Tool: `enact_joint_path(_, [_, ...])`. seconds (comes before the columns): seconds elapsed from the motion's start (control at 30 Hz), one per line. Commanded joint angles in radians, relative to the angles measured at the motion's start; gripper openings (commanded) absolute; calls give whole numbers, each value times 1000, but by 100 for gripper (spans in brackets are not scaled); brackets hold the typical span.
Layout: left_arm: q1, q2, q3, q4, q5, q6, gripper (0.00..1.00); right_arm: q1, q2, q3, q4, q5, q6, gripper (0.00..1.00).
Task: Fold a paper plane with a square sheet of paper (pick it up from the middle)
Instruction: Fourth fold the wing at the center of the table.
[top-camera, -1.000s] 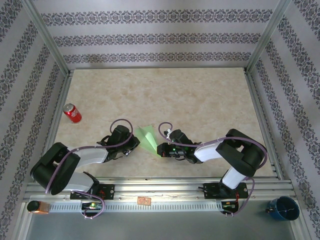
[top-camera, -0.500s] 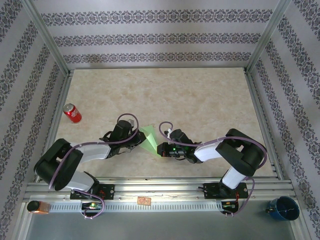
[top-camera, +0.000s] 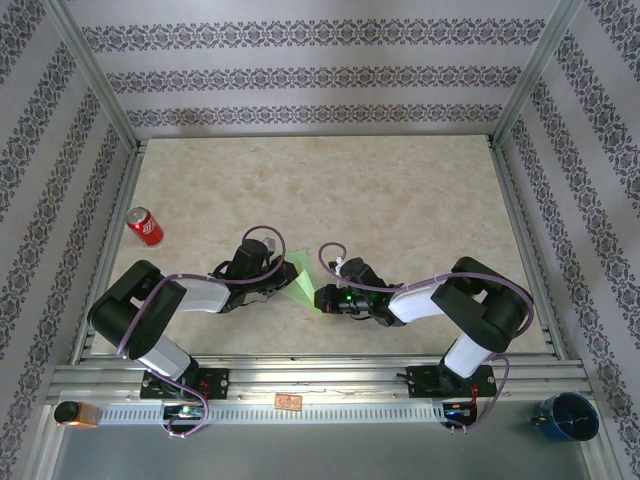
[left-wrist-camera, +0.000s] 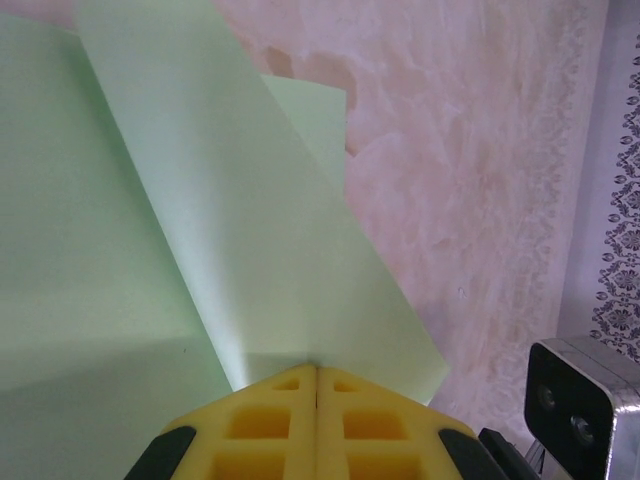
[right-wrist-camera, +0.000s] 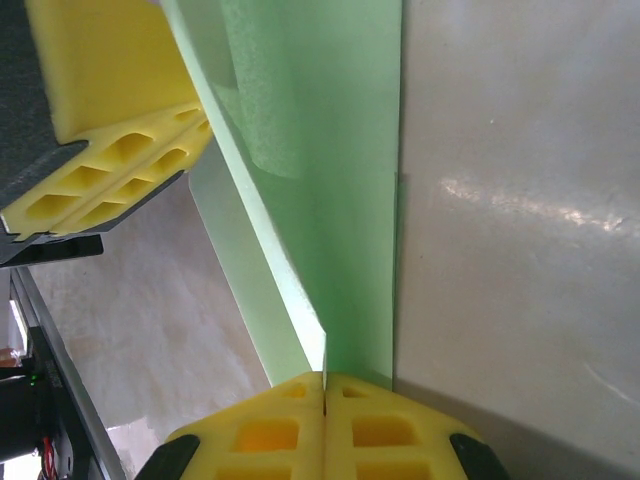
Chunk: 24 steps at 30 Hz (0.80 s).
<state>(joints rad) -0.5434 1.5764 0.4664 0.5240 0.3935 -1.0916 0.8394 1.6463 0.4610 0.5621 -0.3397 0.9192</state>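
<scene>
Item: thin light green paper sheet (top-camera: 303, 280), multi-folded, narrow and pointed, near-centre of marbled beige desk (top-camera: 400, 200) | left claw (left-wrist-camera: 317, 375): clamped shut on its folded layers | right claw (right-wrist-camera: 325, 378): pinched shut on its crease | progress: judged late, final wing folds likely remaining

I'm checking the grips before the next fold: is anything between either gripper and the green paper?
Nothing visible does. The left gripper is shut directly on the green paper, and the right gripper pinches it from the other side. The red can lies far off to the left.
</scene>
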Motion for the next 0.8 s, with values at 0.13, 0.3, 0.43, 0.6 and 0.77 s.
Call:
enact_joint_path(0.13, [-11,22,36,50,11,4,3,-11,32,-9,-32,-7,14,1])
enact_joint_path(0.3, [-11,41,48,45,17,6,3,-17,29,-12,-30,-13,21,1])
enact_joint_path(0.43, [-10,54,58,45,23,4,3,-22,29,-16,-25,-18,28,1])
enact_joint_path(0.6, [-11,69,70,40,27,6,4,-26,27,-19,-24,-22,32,2])
enact_joint_path(0.77, [-11,74,73,28,24,6,3,-32,26,-24,-25,-27,37,2])
